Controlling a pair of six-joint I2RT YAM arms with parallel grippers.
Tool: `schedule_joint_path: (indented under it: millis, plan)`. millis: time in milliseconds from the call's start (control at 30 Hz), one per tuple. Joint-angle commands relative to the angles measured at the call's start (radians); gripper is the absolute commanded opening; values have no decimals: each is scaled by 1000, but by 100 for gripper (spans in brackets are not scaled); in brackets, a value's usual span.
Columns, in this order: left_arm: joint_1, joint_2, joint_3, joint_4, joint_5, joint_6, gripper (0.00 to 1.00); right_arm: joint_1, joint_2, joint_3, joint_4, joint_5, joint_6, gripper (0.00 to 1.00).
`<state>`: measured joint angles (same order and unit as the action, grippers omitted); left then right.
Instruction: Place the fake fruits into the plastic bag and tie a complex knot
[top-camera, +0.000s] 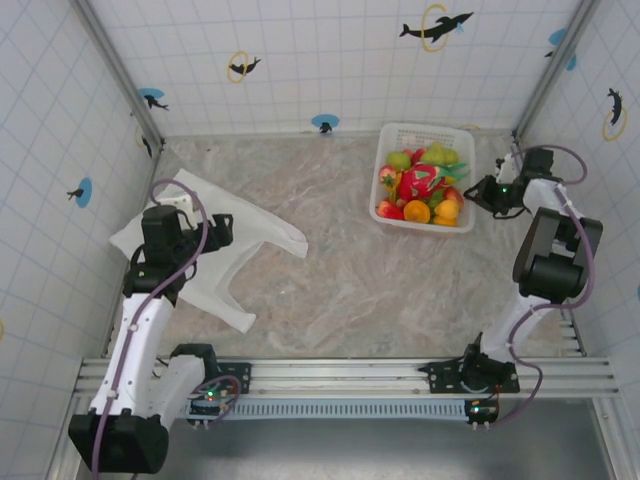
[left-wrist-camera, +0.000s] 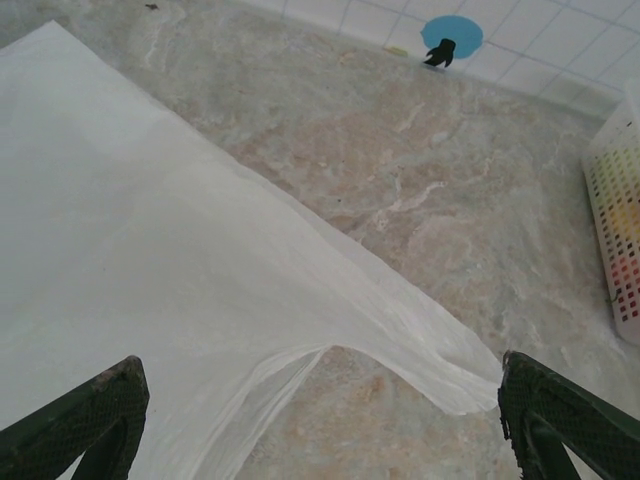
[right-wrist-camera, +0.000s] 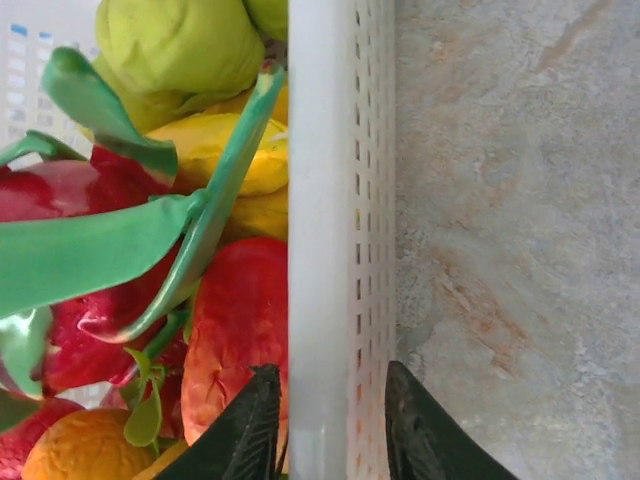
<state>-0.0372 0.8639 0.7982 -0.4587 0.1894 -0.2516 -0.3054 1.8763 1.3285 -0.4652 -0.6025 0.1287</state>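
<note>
The task has hardly begun. All the fake fruits (top-camera: 424, 188) lie heaped in the white lattice basket (right-wrist-camera: 320, 200): a dragon fruit, pears, oranges and red pieces. The plastic bag (left-wrist-camera: 150, 250) lies flat and unopened well to the left of the basket, with nothing in it and its handle loops spread loose. Filling it and tying the knot are both left to do.

The left pincer (left-wrist-camera: 320, 370) hangs over the bag, far left of the basket, with its jaws wide apart and empty. The right pincer (right-wrist-camera: 325, 430) straddles the basket's right wall, one finger inside and one outside. Whether it grips the wall or merely brackets it cannot be told from so close a view.

The tabletop (top-camera: 350, 270) around the basket is beige-grey marbled stone. White tiled walls (top-camera: 330, 60) with dolphin stickers (top-camera: 437, 26) enclose it behind and to both sides of the basket.
</note>
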Motion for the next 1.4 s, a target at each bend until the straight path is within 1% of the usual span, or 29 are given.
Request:
schedule_joint_path:
  millis: [0, 167, 233, 300, 333, 400, 467, 500, 600, 733, 767, 833, 933, 1033, 1167, 1300, 1367]
  plan:
    - [3, 43, 78, -92, -68, 69, 91, -29, -69, -25, 65, 43, 45, 42]
    - [-17, 143, 192, -233, -192, 179, 88, -89, -262, -175, 207, 130, 169, 53]
    - [-36, 191, 237, -275, -249, 226, 88, -90, -351, -231, 246, 174, 203, 57]
    - [-62, 252, 283, -323, -325, 269, 86, -74, -431, -285, 290, 189, 245, 61]
    - [-82, 290, 300, -351, -365, 292, 84, -55, -468, -302, 288, 205, 254, 62]
    - [-121, 359, 318, -402, -403, 331, 83, 14, -525, -312, 249, 237, 244, 66]
    - [-161, 440, 319, -453, -432, 352, 81, 105, -573, -318, 218, 264, 251, 68]
    - [-171, 467, 315, -463, -439, 354, 81, 147, -591, -326, 225, 267, 265, 69]
    - [-205, 533, 304, -459, -460, 355, 80, 313, -626, -346, 273, 258, 299, 72]
    - [-210, 557, 288, -402, -439, 360, 81, 532, -605, -332, 290, 263, 320, 75]
    - [-210, 569, 281, -393, -426, 362, 81, 584, -588, -326, 320, 269, 319, 75]
    - [-211, 605, 269, -383, -409, 360, 81, 675, -549, -319, 343, 291, 329, 76]
    - [-211, 672, 242, -367, -429, 357, 80, 783, -475, -316, 397, 296, 336, 76]
    - [-211, 721, 228, -346, -420, 367, 77, 858, -389, -318, 472, 270, 364, 76]
    - [-211, 745, 223, -315, -404, 376, 76, 937, -286, -322, 565, 248, 391, 76]
    - [-211, 782, 227, -300, -396, 380, 74, 988, -200, -314, 619, 240, 395, 76]
    - [-210, 805, 229, -298, -402, 382, 71, 1007, -157, -316, 673, 229, 416, 75]
